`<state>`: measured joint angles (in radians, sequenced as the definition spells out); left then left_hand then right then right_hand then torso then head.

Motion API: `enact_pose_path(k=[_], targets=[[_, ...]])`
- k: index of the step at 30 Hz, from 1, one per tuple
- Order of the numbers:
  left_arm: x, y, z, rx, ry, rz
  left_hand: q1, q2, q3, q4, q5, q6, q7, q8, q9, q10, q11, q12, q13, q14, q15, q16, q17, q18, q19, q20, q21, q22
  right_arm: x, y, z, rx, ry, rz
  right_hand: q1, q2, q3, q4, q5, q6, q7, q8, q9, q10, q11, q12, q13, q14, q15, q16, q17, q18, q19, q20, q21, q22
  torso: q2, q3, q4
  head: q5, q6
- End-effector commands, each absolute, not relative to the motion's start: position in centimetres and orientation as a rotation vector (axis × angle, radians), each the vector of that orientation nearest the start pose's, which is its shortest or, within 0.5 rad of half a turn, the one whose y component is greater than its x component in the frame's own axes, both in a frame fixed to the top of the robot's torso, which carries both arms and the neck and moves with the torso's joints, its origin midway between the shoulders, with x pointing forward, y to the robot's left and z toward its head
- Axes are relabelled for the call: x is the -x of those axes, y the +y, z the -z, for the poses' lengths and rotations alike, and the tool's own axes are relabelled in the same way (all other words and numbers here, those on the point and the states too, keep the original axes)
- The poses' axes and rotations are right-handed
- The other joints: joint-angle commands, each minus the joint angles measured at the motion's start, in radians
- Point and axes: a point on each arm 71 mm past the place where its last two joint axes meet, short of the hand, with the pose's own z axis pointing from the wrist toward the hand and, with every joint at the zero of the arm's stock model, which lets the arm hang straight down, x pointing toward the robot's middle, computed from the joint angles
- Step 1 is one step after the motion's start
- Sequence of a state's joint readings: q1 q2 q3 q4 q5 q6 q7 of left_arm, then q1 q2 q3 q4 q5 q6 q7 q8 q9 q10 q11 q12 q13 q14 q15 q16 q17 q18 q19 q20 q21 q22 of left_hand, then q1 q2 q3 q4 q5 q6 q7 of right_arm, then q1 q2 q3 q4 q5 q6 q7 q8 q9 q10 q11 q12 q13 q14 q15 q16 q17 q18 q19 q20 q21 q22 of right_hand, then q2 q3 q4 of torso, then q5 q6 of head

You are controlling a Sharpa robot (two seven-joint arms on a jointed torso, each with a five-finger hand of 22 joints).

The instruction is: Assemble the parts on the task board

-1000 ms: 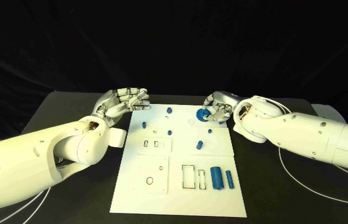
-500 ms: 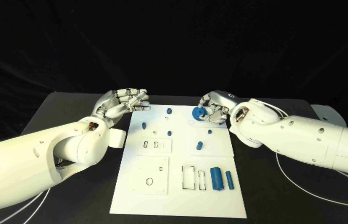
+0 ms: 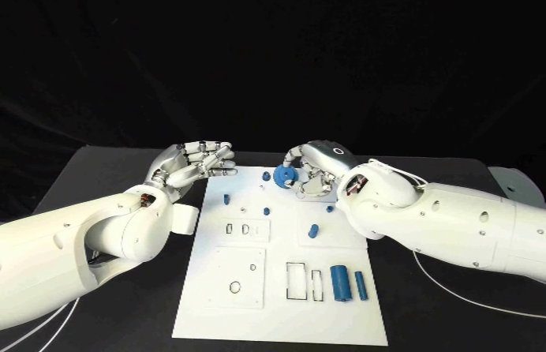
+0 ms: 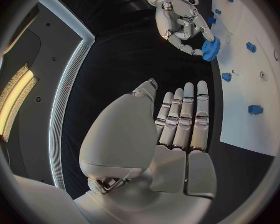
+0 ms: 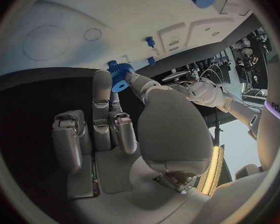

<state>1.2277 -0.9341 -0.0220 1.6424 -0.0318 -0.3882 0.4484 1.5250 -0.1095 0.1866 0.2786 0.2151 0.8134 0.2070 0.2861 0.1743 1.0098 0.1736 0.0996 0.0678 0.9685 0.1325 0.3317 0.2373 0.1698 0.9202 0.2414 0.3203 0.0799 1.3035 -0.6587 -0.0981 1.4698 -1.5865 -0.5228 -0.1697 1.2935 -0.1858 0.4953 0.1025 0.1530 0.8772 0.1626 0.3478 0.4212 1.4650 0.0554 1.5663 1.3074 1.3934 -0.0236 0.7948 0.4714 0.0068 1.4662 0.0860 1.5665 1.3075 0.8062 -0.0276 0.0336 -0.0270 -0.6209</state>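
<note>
Pinched between the thumb and fingertips of the right hand is a blue toothed gear, held roughly flat above the far end of the task board, near its middle. The right wrist view shows the same gear gripped at the fingertips, with the remaining fingers partly curled beside it. From the left wrist view, the right hand reaches over the board's far edge with the gear at its tips.

Opposite it, the left hand hovers over the board's far left corner, holding nothing; its fingers are nearly straight, close side by side and not closed into a fist.

On the board below the gear stand several small blue pegs, and a blue oblong piece lies nearer the middle. Close to the near right edge, a thick blue cylinder and a thinner blue rod lie side by side, just beside two rectangular slots. The black table surrounds the board.
</note>
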Motion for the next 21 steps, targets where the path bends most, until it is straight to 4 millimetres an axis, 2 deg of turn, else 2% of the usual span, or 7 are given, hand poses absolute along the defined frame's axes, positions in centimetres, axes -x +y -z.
enact_pose_path(k=[1,8,11,17,21], targets=[[-47.4,22.0,14.4,1.019,1.315,1.574,0.002,-0.003,0.006,0.001,-0.005,0.002,0.02,-0.004,-0.002,0.007,0.003,-0.005,-0.001,0.0,0.0,-0.003,0.001,0.015,0.007,-0.001,-0.003,-0.001,-50.1,-11.4,14.0,0.302,1.342,-0.637,-0.012,-0.001,0.001,0.007,-0.003,0.039,-0.033,-0.002,0.006,0.106,-0.009,0.004,0.263,0.001,-0.005,0.006,-0.002,-0.007,0.105,-0.004,0.004,0.263,0.001,-0.0001,0.002,0.0,0.002],[-47.4,21.9,14.4,1.019,1.315,1.576,0.002,-0.003,0.006,0.001,-0.005,0.002,0.02,-0.004,-0.002,0.007,0.003,-0.005,-0.001,0.0,0.0,-0.003,0.001,0.015,0.007,-0.001,-0.003,-0.001,-50.8,-9.2,15.1,0.325,1.377,-0.629,-0.018,0.0,0.001,0.01,-0.004,0.037,-0.033,-0.007,0.006,0.106,-0.008,0.004,0.263,0.001,-0.005,0.006,-0.002,-0.007,0.105,-0.004,0.004,0.263,0.002,0.0007,0.0004,0.001,0.001],[-47.4,21.8,14.4,1.018,1.316,1.577,0.002,-0.003,0.006,0.001,-0.005,0.002,0.02,-0.004,-0.002,0.007,0.003,-0.005,-0.001,0.0,0.0,-0.003,0.001,0.015,0.007,-0.001,-0.003,-0.001,-50.9,-8.5,15.7,0.337,1.394,-0.62,-0.02,0.0,0.001,0.011,-0.005,0.036,-0.032,-0.008,0.006,0.106,-0.008,0.004,0.263,0.001,-0.005,0.006,-0.002,-0.007,0.105,-0.004,0.004,0.263,0.002,0.0008,0.0022,0.003,0.0],[-47.5,21.8,14.4,1.018,1.316,1.577,0.004,-0.003,0.008,0.001,-0.006,0.002,0.019,-0.004,-0.002,0.009,0.003,-0.006,-0.001,0.0,-0.001,-0.004,0.002,0.015,0.007,-0.001,-0.004,-0.001,-51.1,-7.8,16.3,0.345,1.41,-0.608,-0.02,0.0,0.001,0.011,-0.005,0.036,-0.032,-0.008,0.006,0.106,-0.008,0.004,0.263,0.001,-0.005,0.006,-0.002,-0.007,0.105,-0.004,0.004,0.263,0.003,0.0002,0.006,0.002,-0.002],[-47.5,21.8,14.4,1.018,1.316,1.577,0.004,-0.003,0.008,0.001,-0.006,0.002,0.019,-0.004,-0.002,0.009,0.003,-0.006,-0.001,0.0,-0.001,-0.004,0.002,0.015,0.007,-0.001,-0.004,-0.001,-51.3,-7.5,16.6,0.348,1.418,-0.602,-0.02,0.0,0.001,0.011,-0.005,0.036,-0.032,-0.008,0.006,0.106,-0.008,0.004,0.263,0.001,-0.005,0.006,-0.002,-0.007,0.105,-0.004,0.004,0.263,0.003,0.0007,0.0032,0.004,-0.002]])
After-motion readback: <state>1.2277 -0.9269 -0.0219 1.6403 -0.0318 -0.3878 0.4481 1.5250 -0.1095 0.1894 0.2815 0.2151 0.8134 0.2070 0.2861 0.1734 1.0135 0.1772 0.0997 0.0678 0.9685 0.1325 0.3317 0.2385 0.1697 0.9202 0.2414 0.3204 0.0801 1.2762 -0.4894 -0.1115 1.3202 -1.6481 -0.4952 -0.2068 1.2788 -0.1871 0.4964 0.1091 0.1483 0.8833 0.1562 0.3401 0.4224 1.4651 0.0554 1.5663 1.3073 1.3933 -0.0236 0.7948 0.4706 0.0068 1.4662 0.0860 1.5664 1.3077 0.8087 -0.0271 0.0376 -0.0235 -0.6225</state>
